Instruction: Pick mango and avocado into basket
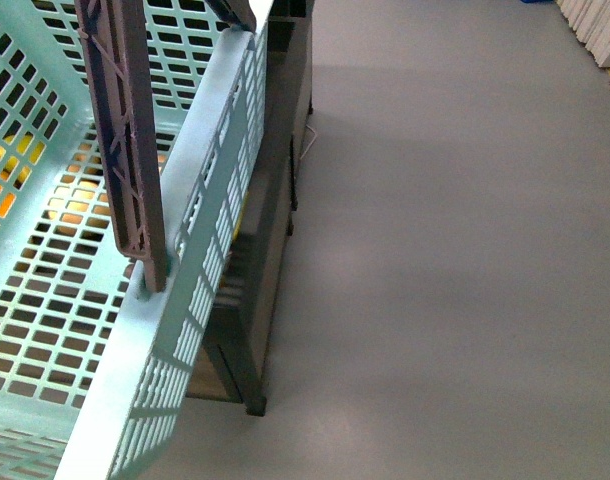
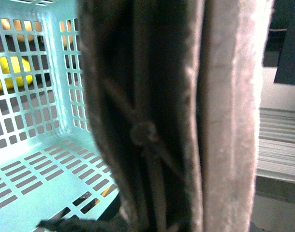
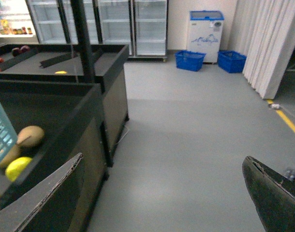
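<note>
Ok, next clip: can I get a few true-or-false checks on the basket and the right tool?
1. The handle of the basket stands upright. True.
2. Fruit already lies inside the basket. False: its visible floor is bare, and a yellow fruit shows through the lattice wall, outside.
3. The right tool is shut on a fruit. False: its fingers are apart with nothing between them.
4. Two blue crates sit on the floor near a white curtain. True.

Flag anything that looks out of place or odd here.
The handle of the basket stands swung up, so close to the left wrist camera that it blocks most of that view. Yellow fruit shows through the lattice, outside the basket. The right gripper is open over bare floor.
</note>
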Motion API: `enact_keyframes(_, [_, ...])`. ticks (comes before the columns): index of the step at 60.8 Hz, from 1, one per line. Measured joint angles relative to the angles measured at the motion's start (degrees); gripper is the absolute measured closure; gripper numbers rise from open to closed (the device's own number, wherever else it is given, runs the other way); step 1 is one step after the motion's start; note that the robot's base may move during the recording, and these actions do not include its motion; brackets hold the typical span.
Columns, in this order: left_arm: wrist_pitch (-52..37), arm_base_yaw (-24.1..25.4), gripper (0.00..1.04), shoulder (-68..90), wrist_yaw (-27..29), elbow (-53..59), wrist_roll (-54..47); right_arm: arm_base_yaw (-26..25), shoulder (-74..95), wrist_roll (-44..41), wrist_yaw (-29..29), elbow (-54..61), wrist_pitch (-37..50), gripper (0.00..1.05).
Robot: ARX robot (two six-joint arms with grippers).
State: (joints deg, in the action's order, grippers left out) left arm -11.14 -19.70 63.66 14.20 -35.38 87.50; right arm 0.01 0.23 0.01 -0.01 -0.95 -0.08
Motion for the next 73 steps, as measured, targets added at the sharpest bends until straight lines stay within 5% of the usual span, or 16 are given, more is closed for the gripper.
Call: enact_keyframes(73, [0.00,0.00,0.91,-0.02,-0.07,0.02,-0.13,-0.02,-0.02,0.00,-0.07,0.00,0.00,0.09])
